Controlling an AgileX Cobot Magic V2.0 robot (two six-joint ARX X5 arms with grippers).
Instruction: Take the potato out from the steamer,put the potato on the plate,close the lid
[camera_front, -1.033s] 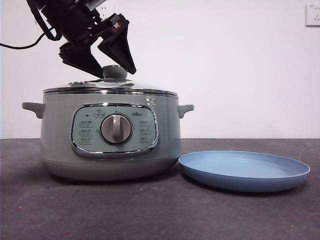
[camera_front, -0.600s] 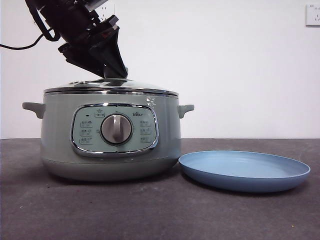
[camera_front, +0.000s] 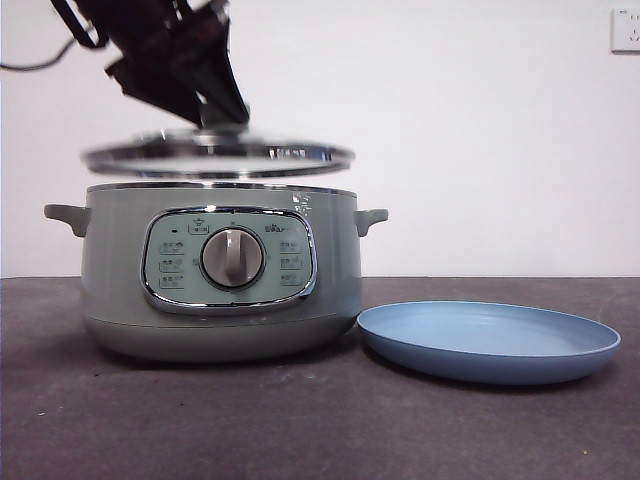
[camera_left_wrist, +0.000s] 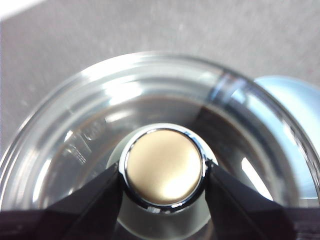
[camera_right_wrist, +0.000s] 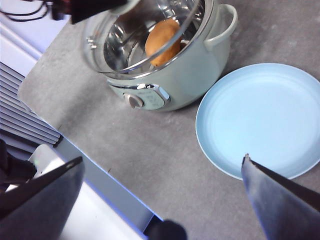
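Observation:
My left gripper is shut on the knob of the glass lid and holds the lid level a little above the steamer. In the left wrist view the jaws press on both sides of the knob. The right wrist view looks down on the steamer; the orange-brown potato lies inside, partly seen through the raised lid. The blue plate lies empty right of the steamer and also shows in the right wrist view. My right gripper is open, high above the table.
The steamer's control panel and dial face the front. A dark grey table carries everything. A pale ledge and the table's edge show below the right gripper. A wall socket is at the back right.
My left gripper shut on the lid's knob and lifted the lid off the steamer; it now hovers just above the rim. Steamer and plate have not moved.

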